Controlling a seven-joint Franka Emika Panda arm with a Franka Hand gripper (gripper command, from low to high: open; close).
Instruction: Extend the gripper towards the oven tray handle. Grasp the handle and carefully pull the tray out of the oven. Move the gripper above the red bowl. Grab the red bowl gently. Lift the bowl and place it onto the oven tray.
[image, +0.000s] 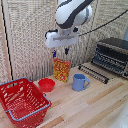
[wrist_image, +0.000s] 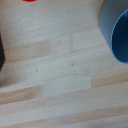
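I am observing the gripper (image: 60, 52) hanging in the air well above the wooden table (image: 95, 102), carried by the bulky white arm (image: 72, 14). Its two fingers, both blue-tipped, are pointing downward with a visible gap between them; they are standing spread and are holding nothing.

I am seeing the oven (image: 113, 56) sitting at the exterior view's right, well apart from the gripper and lower than it. Its ribbed door (image: 95, 71) is lying folded down and open toward the table. Inside the opening I am making out dark wires of the tray (image: 108, 61), which is sitting within the oven body. The oven tray handle is too small and dark for me to separate from the other wires, so I am not placing it.

The red bowl (image: 46, 84) is resting on the table below the gripper and slightly toward the exterior view's left, well apart from the fingers. A yellow and red box (image: 62, 70) is standing upright behind the spot beneath the gripper, just beside the bowl. A blue mug (image: 79, 82) is standing on the box's other side, toward the oven. A red wire basket (image: 22, 100) is occupying the near corner at the exterior view's left.

In the wrist view I am seeing bare wood, part of the blue mug's rim (wrist_image: 116, 31), and a sliver of red at one edge. Part of one dark finger is showing at the left edge there.
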